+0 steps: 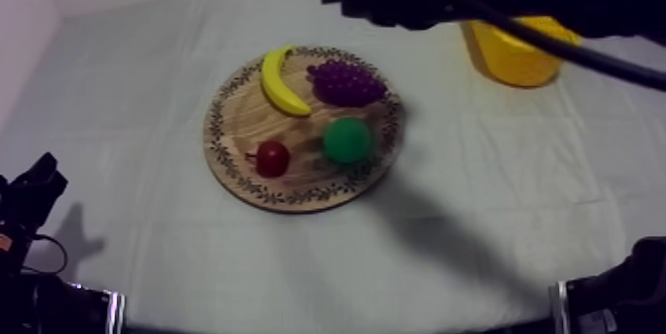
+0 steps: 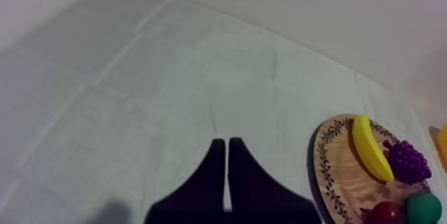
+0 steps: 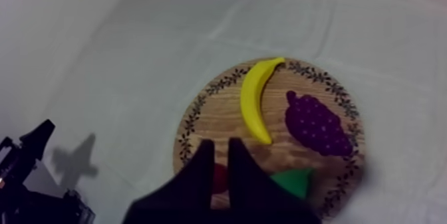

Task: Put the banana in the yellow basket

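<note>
Left claw (image 2: 225,141) closed, right claw (image 3: 219,143) over board (image 3: 219,117)

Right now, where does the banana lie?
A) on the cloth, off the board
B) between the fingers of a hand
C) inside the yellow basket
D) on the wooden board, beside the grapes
D: the banana lies on the wooden board beside the grapes, apart from the yellow basket.

No readable text, label or number appears on anything.
</note>
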`<state>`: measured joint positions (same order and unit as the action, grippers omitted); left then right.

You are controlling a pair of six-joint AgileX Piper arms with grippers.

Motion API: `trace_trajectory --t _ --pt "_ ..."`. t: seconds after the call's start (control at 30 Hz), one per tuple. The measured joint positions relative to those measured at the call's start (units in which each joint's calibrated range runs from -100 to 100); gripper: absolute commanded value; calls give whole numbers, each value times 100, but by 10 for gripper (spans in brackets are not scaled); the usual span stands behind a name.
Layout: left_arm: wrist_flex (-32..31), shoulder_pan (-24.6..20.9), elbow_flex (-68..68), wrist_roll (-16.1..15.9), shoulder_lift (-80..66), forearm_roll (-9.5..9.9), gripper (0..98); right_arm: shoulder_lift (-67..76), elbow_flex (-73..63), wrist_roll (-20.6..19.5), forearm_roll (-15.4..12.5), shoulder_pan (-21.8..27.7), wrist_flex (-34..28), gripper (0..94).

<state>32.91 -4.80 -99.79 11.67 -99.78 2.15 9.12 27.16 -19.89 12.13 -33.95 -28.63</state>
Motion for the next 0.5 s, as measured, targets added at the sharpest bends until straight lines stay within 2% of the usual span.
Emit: trace_trajectory --t 0.23,0.37,0.5 --pt "0 0 0 0 0 0 1 -1054 -691 203 -153 -135 -12 68" --pt "0 0 0 0 0 0 1 -1650 -1171 28 55 -268 -178 73" --pt "0 0 0 0 0 0 1 -2227 -1646 -165 279 -349 -248 127"
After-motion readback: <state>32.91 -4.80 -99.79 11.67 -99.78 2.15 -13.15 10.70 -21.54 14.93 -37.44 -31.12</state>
